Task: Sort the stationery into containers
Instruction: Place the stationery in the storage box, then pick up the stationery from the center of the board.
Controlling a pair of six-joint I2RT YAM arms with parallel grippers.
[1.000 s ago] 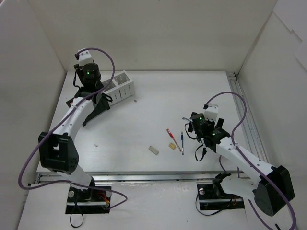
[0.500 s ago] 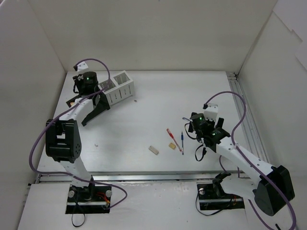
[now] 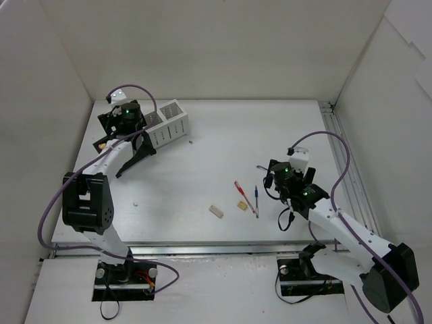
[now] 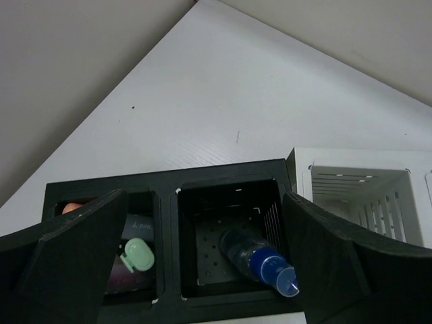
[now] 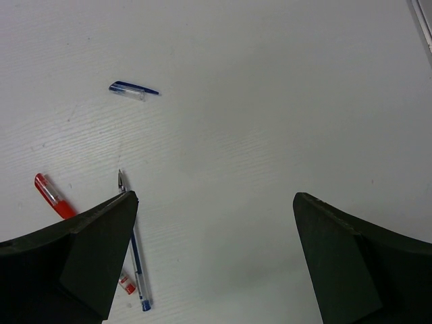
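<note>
While the left tool hangs spread above the black organiser, the right tool, jaws parted, has the blue pen just beside its left finger, lying near-to-far.

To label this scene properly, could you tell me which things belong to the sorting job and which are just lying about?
Job: black organiser, white mesh organiser, blue-capped clear bottle, green-capped bottle, red pen, blue pen, loose pen cap, two tan erasers.
Lying about: purple cables, table rail, small white speck.
</note>
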